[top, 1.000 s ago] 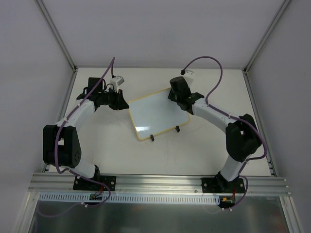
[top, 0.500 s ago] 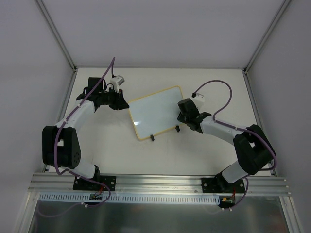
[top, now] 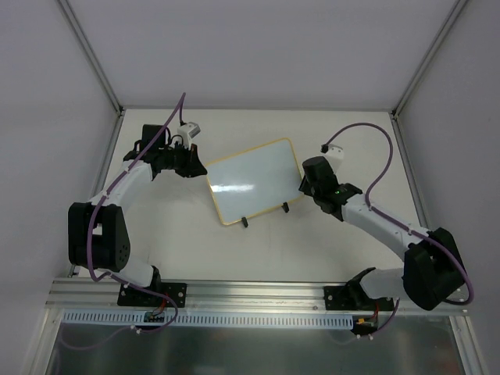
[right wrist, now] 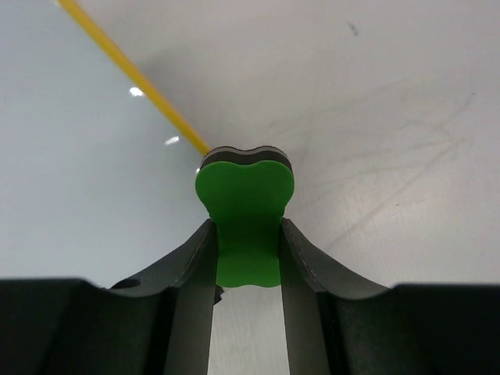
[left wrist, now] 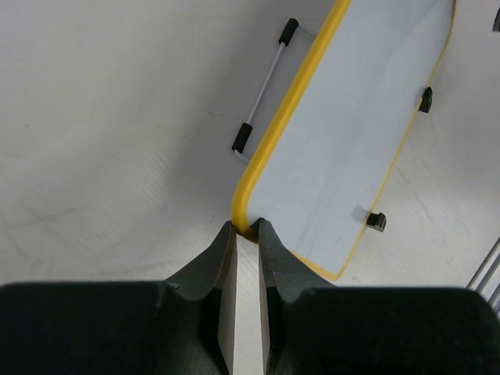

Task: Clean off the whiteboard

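On the white desk, between the arms, the small rectangular yellow-framed whiteboard shows no writing, its corner pinched in the narrow left hand, likely to steady it, while the right hand clamps a green eraser block at its right edge.

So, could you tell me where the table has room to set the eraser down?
Bare table lies between the whiteboard's feet and the arm bases, and behind it. Crowded: its left corner (left fingers) and right edge (eraser).

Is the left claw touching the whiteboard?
Touching. The left wrist view shows the left gripper pinching the whiteboard at its yellow corner.
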You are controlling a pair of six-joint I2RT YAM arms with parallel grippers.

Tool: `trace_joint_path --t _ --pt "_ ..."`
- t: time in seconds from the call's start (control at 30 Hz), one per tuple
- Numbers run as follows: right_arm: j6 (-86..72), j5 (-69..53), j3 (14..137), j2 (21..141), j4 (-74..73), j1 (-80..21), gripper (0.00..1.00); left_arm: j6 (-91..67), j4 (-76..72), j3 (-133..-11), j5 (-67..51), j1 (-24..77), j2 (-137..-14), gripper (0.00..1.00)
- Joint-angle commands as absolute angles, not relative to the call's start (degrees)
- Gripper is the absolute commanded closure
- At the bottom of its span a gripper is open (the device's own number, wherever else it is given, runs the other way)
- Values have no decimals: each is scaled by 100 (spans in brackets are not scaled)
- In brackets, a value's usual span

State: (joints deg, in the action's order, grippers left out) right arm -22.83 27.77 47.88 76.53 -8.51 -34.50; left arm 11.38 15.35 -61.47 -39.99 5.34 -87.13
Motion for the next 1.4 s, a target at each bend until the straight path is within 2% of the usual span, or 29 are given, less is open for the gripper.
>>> trace_joint_path --t 0.0,0.17,0.33,0.43,0.47,0.63,0.73,0.9,1.03,1.07,1.13,1.17,1.27,1.3,1.37 --pt "-1925 3155 4694 7287 -1212 -3025 100 1485 1890 -6117 -3621 642 -8807 100" --pt "-2048 2769 4597 7356 -1450 -1944 96 1441 1890 -6161 -3604 642 -8798 100" --pt "-2215 2189 4790 7918 -1538 -1162 89 1362 1898 -6214 -3551 642 -8754 91" --pt "-2276 2074 4965 8392 -1547 -1029 88 1318 1890 -6240 -3533 642 -8728 89" --pt "-2302 2048 5009 8498 -1564 -1011 88 1318 1890 -6249 -3507 642 -8710 84" --pt "-2592 1995 5212 9113 -1687 -914 85 1257 1898 -6275 -3463 642 -8675 80" --pt "-2672 1942 5229 9219 -1696 -888 77 1222 1890 -6275 -3437 642 -8684 77" --pt "-2663 2004 5151 9220 -1731 -879 50 1160 1907 -6328 -3410 642 -8649 69" --pt "-2645 1934 5054 9062 -1731 -879 30 1099 1907 -6381 -3357 642 -8613 54" --pt "-2637 1934 5010 9001 -1731 -870 22 1081 1907 -6398 -3366 642 -8605 52" --pt "-2611 1925 4914 8772 -1740 -879 15 1011 1907 -6425 -3366 642 -8587 47" --pt "-2602 1916 4887 8684 -1740 -870 11 985 1907 -6442 -3366 642 -8570 40" --pt "-2523 1898 4755 8228 -1846 -879 1 888 1907 -6469 -3366 642 -8482 27" --pt "-2479 1942 4746 8096 -1950 -879 1 818 1907 -6495 -3358 642 -8412 15" --pt "-2312 2021 4763 7657 -2082 -879 1 747 1907 -6556 -3349 642 -8324 4"
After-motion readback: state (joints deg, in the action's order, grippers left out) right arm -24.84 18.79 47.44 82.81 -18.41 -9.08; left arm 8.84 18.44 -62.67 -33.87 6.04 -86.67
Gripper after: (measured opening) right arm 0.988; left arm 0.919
